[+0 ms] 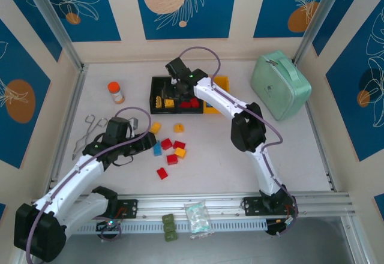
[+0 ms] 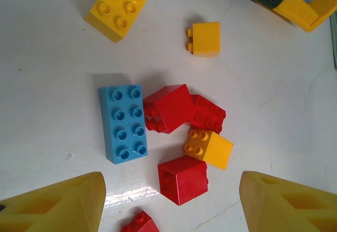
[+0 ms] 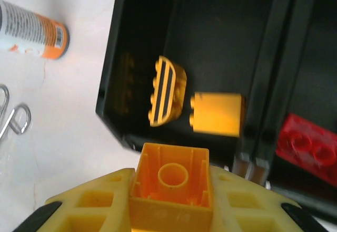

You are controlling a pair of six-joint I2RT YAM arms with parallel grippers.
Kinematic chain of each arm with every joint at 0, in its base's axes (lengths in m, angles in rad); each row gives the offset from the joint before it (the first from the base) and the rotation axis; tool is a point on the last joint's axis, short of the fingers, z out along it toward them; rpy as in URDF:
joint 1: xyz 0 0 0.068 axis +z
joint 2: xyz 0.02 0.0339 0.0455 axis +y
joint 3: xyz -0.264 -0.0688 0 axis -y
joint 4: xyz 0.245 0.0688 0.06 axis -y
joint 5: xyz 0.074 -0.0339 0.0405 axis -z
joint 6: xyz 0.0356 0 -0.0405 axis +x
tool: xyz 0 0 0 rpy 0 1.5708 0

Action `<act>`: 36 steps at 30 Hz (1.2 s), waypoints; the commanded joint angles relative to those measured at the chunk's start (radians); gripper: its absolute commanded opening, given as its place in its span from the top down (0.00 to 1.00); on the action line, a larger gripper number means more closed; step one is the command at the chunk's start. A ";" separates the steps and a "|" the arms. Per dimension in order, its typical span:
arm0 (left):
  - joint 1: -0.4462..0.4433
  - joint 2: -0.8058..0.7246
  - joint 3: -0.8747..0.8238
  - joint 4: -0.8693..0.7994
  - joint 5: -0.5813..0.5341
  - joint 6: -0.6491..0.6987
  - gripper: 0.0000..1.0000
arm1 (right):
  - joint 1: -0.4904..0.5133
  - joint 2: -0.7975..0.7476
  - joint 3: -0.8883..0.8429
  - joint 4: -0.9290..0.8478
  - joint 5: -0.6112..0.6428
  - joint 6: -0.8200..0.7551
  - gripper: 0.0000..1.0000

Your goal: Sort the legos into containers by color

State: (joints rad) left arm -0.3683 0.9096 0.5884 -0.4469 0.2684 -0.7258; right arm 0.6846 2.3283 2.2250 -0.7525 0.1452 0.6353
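Beside the bottle (image 3: 34, 31), the black bin (image 3: 210, 10) holds two yellow legos (image 3: 218, 113); right pincer (image 3: 171, 190) clamps a yellow brick (image 3: 172, 158) above. Left pincer (image 2: 171, 200) gapes empty over loose legos (image 2: 168, 108).

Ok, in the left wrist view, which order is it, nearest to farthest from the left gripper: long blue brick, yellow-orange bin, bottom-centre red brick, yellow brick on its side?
1. Red brick: bottom centre, seen between the fingers.
2. Long blue brick: farther up, left of centre.
3. Yellow brick on its side: near the top, centre.
4. Yellow-orange bin: top right corner.
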 commanded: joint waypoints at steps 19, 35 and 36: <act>0.022 -0.037 -0.017 -0.030 0.014 -0.001 0.32 | -0.028 0.267 0.464 -0.148 -0.022 -0.020 0.42; 0.020 0.017 0.009 -0.064 0.010 0.027 0.35 | 0.006 -0.463 -0.496 0.165 -0.037 -0.057 0.43; 0.019 0.028 0.013 -0.065 0.005 0.028 0.35 | 0.007 -0.504 -0.567 0.185 -0.041 -0.053 0.43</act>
State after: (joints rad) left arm -0.3614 0.9146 0.5827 -0.4904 0.2687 -0.7235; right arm 0.6899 1.8942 1.7790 -0.6388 0.1272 0.5907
